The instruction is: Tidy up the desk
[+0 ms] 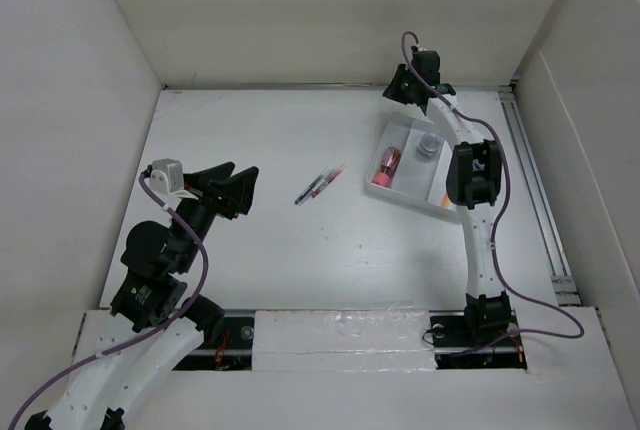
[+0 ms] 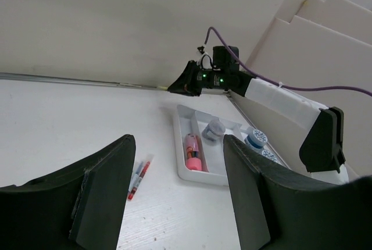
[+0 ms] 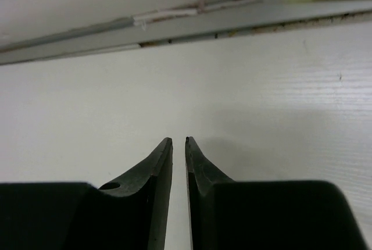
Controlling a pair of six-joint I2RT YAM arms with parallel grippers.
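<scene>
The left gripper [image 1: 240, 188] stands wide open with nothing between its fingers [image 2: 104, 192], high over the left part of the desk [image 1: 300, 260] and aimed to the right. Just right of it, well apart from the fingertips, two pens [image 1: 320, 187] lie side by side and touching on the bare top. Their long axis runs on a slant from near left to far right, with the red ends toward the far right. Farther right sits a white compartmented tray [image 1: 405, 198]. It holds a pink cylinder [image 1: 387, 163], lying lengthwise along the tray's left compartment, and a small grey container [image 1: 428, 145] in the next one.

The right gripper [image 3: 179, 142] is all but closed, only a thin slit showing between the fingers, and it grips nothing. It hangs beyond the tray's far end, pointing at the desk's far edge by a grey rail [image 3: 232, 20].

The desk fills the floor between the white panel walls and looks wider left to right.
</scene>
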